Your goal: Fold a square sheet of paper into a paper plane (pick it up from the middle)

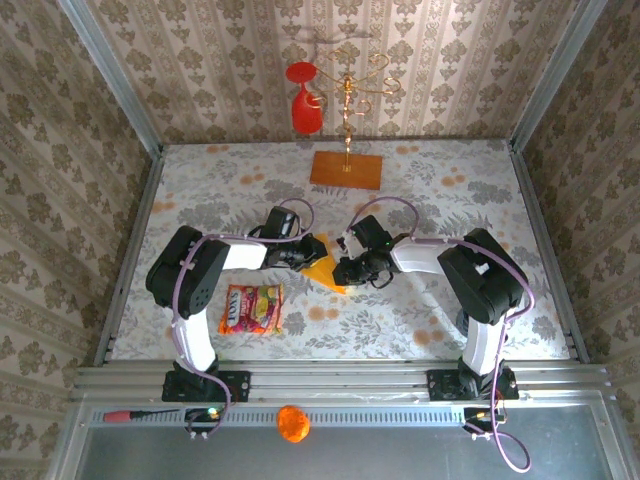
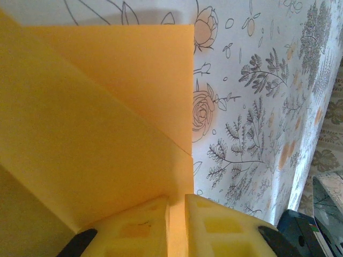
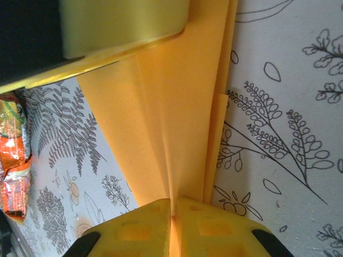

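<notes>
The yellow-orange paper (image 1: 322,270), folded into several layers, is being held just beyond and to the right of the snack packet (image 1: 252,308), over the flowered table (image 1: 420,320). It is not yet being pinched by the left gripper (image 1: 306,256) on the side nearer the snack packet, with 2 yellow pads (image 2: 139,230) being held narrowly apart at 1 edge. It is being clamped by the right gripper (image 1: 350,270) on the side farther from the snack packet, with its pads (image 3: 214,227) being closed on the gathered folds. The print on the snack packet is being shown sideways, with the name FOX'S readable. Well beyond the snack packet, a brownish-orange board (image 1: 346,170) is being kept apart from both grippers.
</notes>
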Controlling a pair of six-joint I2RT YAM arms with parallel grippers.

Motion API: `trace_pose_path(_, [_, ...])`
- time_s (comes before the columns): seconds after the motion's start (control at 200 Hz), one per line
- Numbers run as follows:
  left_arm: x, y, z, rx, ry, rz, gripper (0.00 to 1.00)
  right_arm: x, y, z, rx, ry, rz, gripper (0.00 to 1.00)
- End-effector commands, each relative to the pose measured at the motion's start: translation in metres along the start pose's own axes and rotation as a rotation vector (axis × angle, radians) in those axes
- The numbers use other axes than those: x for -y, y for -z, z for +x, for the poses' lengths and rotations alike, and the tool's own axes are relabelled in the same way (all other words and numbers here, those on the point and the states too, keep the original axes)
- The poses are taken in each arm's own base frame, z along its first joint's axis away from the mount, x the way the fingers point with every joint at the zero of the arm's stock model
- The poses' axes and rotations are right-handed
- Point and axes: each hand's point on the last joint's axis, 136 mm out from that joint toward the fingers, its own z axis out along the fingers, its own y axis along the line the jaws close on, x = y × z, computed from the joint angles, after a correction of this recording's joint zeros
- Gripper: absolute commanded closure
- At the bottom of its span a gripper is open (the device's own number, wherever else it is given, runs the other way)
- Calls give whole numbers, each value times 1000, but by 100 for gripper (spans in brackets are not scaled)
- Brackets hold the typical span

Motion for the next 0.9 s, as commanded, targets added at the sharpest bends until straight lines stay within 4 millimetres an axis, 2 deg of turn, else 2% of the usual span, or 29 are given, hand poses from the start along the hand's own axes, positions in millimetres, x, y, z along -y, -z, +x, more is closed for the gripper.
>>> trace_pose_path(0.0, [-11, 0, -6, 8, 3, -34, 84, 32, -7, 34, -115, -43, 141, 87])
trace_pose_path(0.295, [-21, 2, -11, 16, 12, -65, 87, 40, -8, 47, -171, -73, 184, 91])
trace_pose_path(0.585, [-29, 3, -15, 10, 4, -87, 88, 48, -7, 51, -182, -92, 228, 92])
trace_pose_path(0.895, [-48, 4, -24, 7, -11, -137, 87, 59, -4, 64, -241, -83, 313, 92])
